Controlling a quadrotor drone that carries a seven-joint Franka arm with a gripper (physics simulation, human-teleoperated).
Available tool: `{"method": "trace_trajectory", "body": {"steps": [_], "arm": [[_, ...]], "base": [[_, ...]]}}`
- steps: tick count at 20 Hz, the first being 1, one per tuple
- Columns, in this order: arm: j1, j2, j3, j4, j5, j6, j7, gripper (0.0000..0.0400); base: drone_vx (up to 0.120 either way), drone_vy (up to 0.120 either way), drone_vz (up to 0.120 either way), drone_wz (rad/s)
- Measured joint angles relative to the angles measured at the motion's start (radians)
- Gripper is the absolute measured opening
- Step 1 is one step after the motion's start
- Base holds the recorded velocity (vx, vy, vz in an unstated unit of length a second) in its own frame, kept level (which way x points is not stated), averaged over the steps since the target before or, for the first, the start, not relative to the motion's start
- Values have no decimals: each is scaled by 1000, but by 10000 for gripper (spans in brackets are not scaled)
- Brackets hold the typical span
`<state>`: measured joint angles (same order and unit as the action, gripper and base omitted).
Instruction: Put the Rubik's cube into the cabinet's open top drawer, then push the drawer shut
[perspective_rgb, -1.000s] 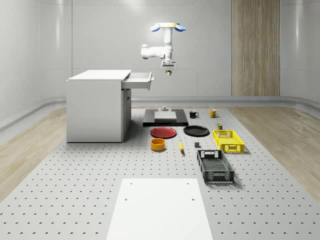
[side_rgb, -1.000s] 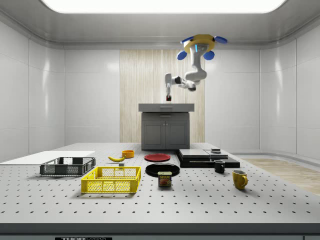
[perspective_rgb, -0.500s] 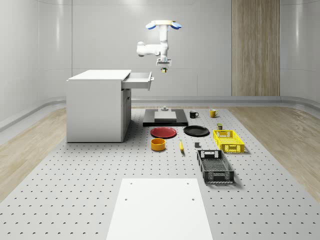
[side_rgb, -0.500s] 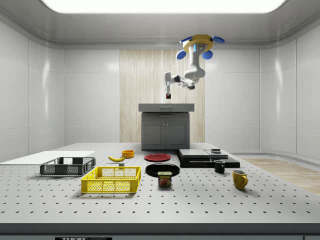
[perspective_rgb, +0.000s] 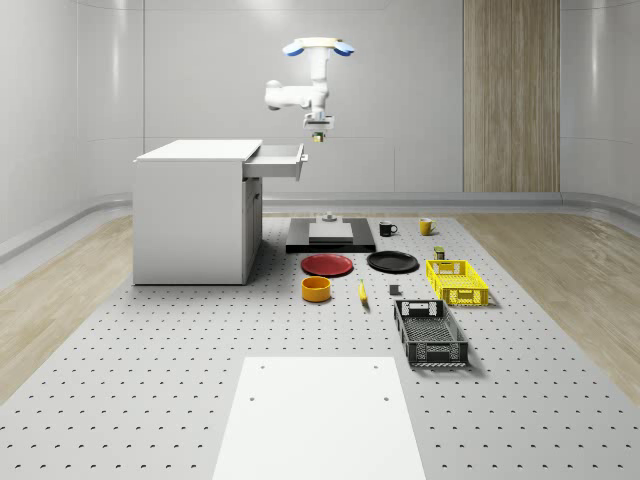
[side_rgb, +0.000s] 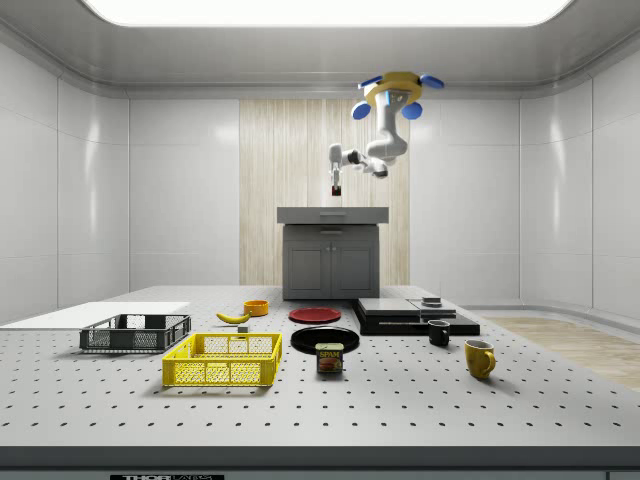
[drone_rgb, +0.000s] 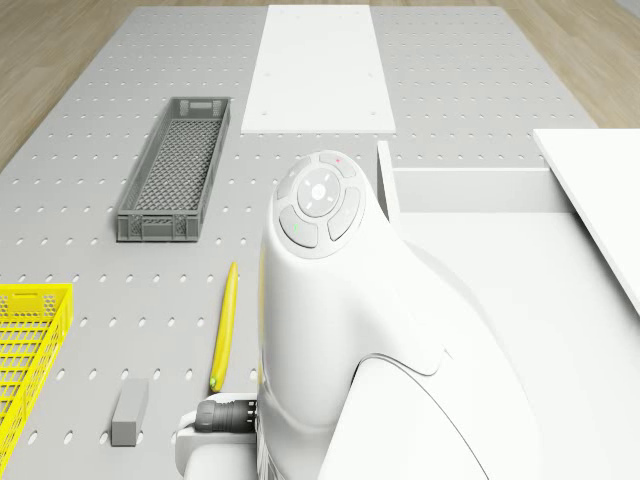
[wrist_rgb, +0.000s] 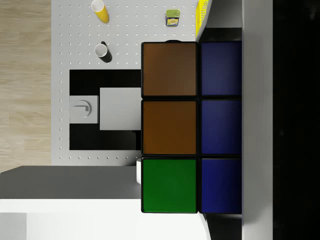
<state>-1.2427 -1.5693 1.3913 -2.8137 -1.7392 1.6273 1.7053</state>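
The Rubik's cube (wrist_rgb: 192, 127) shows brown, green and blue tiles close up in the wrist view, and my gripper (perspective_rgb: 317, 132) is shut on it. The gripper hangs a little above the open top drawer (perspective_rgb: 278, 158) and just past its front panel, on the whole-scene view's right. That drawer sticks out of the white cabinet (perspective_rgb: 195, 210). The drone (perspective_rgb: 312, 47) hovers high over the drawer's front end, with the arm (drone_rgb: 340, 300) bent below it. In the side view the gripper (side_rgb: 337, 190) hangs just above the cabinet (side_rgb: 332, 255). The drawer's pale inside (drone_rgb: 500, 280) lies beneath the arm.
On the perforated floor past the cabinet lie a red plate (perspective_rgb: 327, 264), a black plate (perspective_rgb: 392, 261), an orange bowl (perspective_rgb: 316, 289), a banana (drone_rgb: 225, 325), a yellow crate (perspective_rgb: 456, 281) and a black crate (perspective_rgb: 430, 333). A black platform (perspective_rgb: 330, 235) and two mugs sit behind.
The drone and the gripper with the cube have moved toward the whole-scene view's left and slightly up, closing on the drawer's front. Nothing on the floor has moved.
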Motion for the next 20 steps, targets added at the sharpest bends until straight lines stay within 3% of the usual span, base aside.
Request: {"method": "trace_trajectory", "body": {"steps": [20], "arm": [[-2,-9,1,0,3,8,1,325]], "base": [[0,-120,0,0]]}}
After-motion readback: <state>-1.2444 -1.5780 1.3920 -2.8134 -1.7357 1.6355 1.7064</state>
